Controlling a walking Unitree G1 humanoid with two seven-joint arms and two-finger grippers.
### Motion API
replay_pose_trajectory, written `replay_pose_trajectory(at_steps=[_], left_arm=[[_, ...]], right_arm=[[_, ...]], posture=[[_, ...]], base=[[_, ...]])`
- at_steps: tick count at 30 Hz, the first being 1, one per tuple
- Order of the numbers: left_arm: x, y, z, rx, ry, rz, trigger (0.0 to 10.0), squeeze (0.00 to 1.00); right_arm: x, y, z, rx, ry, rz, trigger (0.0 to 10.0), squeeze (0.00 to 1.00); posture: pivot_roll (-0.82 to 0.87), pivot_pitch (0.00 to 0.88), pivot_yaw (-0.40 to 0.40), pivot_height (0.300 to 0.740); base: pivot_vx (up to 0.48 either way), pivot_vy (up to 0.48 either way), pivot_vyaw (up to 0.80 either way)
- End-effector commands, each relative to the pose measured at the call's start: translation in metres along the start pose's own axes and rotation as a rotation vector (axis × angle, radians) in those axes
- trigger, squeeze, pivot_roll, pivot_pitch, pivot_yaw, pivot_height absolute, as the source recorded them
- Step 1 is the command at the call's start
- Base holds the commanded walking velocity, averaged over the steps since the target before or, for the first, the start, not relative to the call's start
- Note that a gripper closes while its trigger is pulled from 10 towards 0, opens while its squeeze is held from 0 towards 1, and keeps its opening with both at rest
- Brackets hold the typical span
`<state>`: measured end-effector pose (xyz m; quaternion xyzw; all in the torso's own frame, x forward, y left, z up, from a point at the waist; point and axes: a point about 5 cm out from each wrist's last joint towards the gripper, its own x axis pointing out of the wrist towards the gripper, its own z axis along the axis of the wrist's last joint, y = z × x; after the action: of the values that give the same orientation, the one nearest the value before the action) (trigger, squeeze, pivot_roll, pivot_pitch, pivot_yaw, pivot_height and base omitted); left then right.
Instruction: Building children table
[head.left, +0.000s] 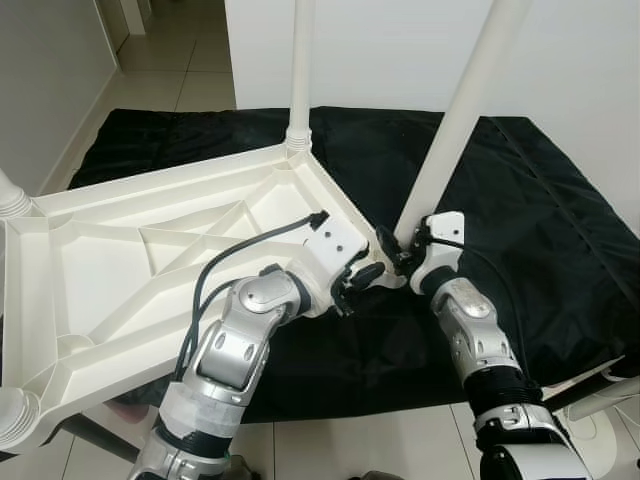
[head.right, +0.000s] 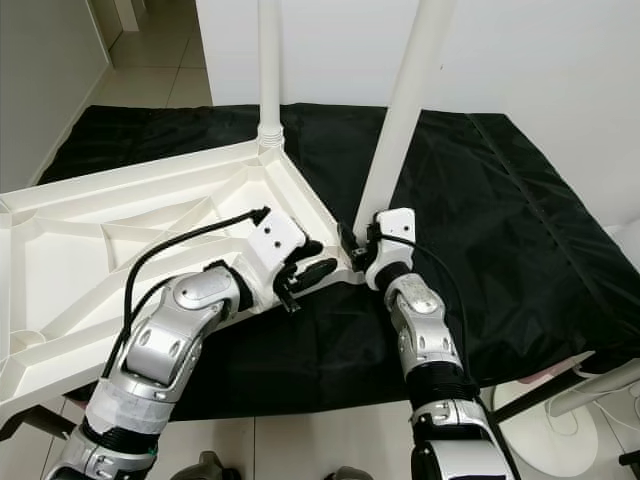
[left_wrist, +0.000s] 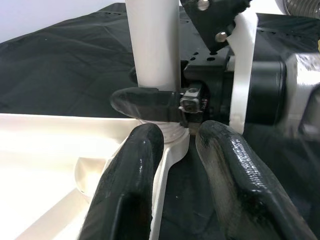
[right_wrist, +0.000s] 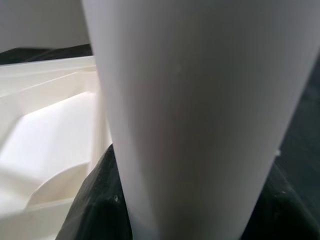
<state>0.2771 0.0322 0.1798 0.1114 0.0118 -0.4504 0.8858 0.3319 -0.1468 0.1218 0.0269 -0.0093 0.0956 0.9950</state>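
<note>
White plastic children's tabletop (head.left: 150, 260), upside down on a black cloth (head.left: 540, 220) spread over a table, one leg (head.left: 300, 70) upright at its far corner. Right gripper (head.left: 398, 252), jaws pinching the base of a second white leg (head.left: 460, 120) at the near corner socket. Left gripper (head.left: 362, 280), jaws spread astride the tabletop's edge just beside that socket.

Near corner crowded: right gripper (head.left: 392, 250) clamped round foot of leg (head.left: 462, 112), left gripper (head.left: 357, 283) just beside it, fingers (left_wrist: 137, 165) parted astride the tabletop (head.left: 130, 260) rim. Little gap between the two grippers. Another leg (head.left: 300, 70) upright at far corner; black cloth (head.left: 540, 220) open between the legs and wide to the right. Tabletop underside ribbed, shallow pockets between ribs. Wall (head.left: 570, 60) close behind. Tile floor (head.left: 180, 70) free at far left.
</note>
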Motion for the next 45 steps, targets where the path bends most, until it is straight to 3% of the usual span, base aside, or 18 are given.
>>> replay_pose_trajectory(at_steps=[1, 5, 7, 11, 17, 18, 19, 20, 25, 30, 31, 32, 38, 39, 45], left_arm=[[0.001, 0.005, -0.003, 0.004, 0.009, 0.108, 10.0, 0.00], [0.001, 0.005, -0.003, 0.003, 0.009, 0.108, 10.0, 0.00], [0.001, 0.005, -0.004, 0.001, 0.009, 0.115, 10.0, 0.00], [0.001, 0.005, -0.005, -0.001, 0.008, 0.118, 10.0, 0.00], [0.001, 0.004, -0.005, 0.002, 0.009, 0.108, 10.0, 0.00], [0.001, 0.004, -0.005, 0.003, 0.010, 0.106, 10.0, 0.00], [0.001, 0.004, -0.006, 0.005, 0.011, 0.106, 10.0, 0.00], [0.001, 0.005, -0.006, 0.003, 0.012, 0.106, 10.0, 0.00], [0.001, 0.004, -0.005, 0.006, 0.012, 0.101, 10.0, 0.00], [0.001, 0.005, -0.004, 0.011, 0.011, 0.099, 10.0, 0.00], [0.000, 0.005, -0.005, 0.013, 0.011, 0.098, 10.0, 0.00], [0.000, 0.005, -0.005, 0.015, 0.012, 0.097, 10.0, 0.00], [0.000, 0.006, -0.004, 0.019, 0.012, 0.094, 10.0, 0.00], [0.000, 0.006, -0.004, 0.020, 0.013, 0.093, 10.0, 0.00], [0.000, 0.006, -0.004, 0.026, 0.014, 0.087, 10.0, 0.00]], right_arm=[[-0.009, -0.006, -0.016, 0.029, 0.093, -0.131, 10.0, 0.00], [-0.012, -0.001, -0.015, 0.039, 0.084, -0.196, 10.0, 0.00], [-0.014, 0.014, -0.014, 0.077, 0.089, -0.259, 10.0, 0.00], [-0.011, 0.024, -0.009, 0.108, 0.072, -0.252, 10.0, 0.00], [-0.013, 0.017, -0.002, 0.094, 0.044, -0.261, 10.0, 0.00], [-0.014, 0.015, -0.002, 0.092, 0.041, -0.263, 10.0, 0.41], [-0.014, 0.013, 0.000, 0.107, 0.034, -0.245, 10.0, 0.41], [-0.013, 0.009, 0.003, 0.106, 0.017, -0.204, 10.0, 1.00], [-0.013, 0.003, 0.010, 0.091, 0.000, -0.133, 10.0, 1.00], [-0.014, -0.009, 0.023, 0.007, -0.027, -0.026, 10.0, 1.00], [-0.015, -0.011, 0.026, -0.021, -0.030, 0.028, 10.0, 0.33], [-0.015, -0.010, 0.028, -0.039, -0.034, 0.074, 10.0, 0.00], [-0.016, -0.009, 0.029, -0.077, -0.042, 0.237, 10.0, 0.00], [-0.015, -0.011, 0.029, -0.084, -0.039, 0.326, 10.0, 0.00], [-0.010, -0.013, 0.030, -0.122, -0.038, 0.427, 10.0, 0.00]], posture=[[-0.07, 0.000, -0.026, 0.740], [-0.07, 0.000, -0.032, 0.740], [-0.07, 0.000, -0.037, 0.740], [-0.08, 0.000, -0.033, 0.740], [-0.09, 0.000, -0.029, 0.740], [-0.09, 0.000, -0.029, 0.740], [-0.08, 0.000, -0.026, 0.740], [-0.08, 0.000, -0.026, 0.740], [-0.09, 0.000, -0.022, 0.740], [-0.09, 0.000, -0.022, 0.740], [-0.09, 0.000, -0.017, 0.740], [-0.09, 0.000, -0.017, 0.740], [-0.08, 0.000, -0.009, 0.740], [-0.08, 0.000, -0.008, 0.740], [-0.08, 0.000, 0.004, 0.740]], base=[[0.000, 0.000, 0.00], [0.000, 0.000, 0.00], [0.000, 0.000, 0.00], [0.000, 0.000, 0.00], [0.000, 0.000, 0.00], [0.000, 0.000, 0.00], [0.000, 0.000, 0.00], [0.000, 0.000, 0.00], [0.000, 0.000, 0.00], [0.000, 0.000, 0.00], [0.000, 0.000, 0.00], [0.000, 0.000, 0.00], [0.000, 0.000, 0.00], [0.000, 0.000, 0.00], [0.000, 0.000, 0.00]])
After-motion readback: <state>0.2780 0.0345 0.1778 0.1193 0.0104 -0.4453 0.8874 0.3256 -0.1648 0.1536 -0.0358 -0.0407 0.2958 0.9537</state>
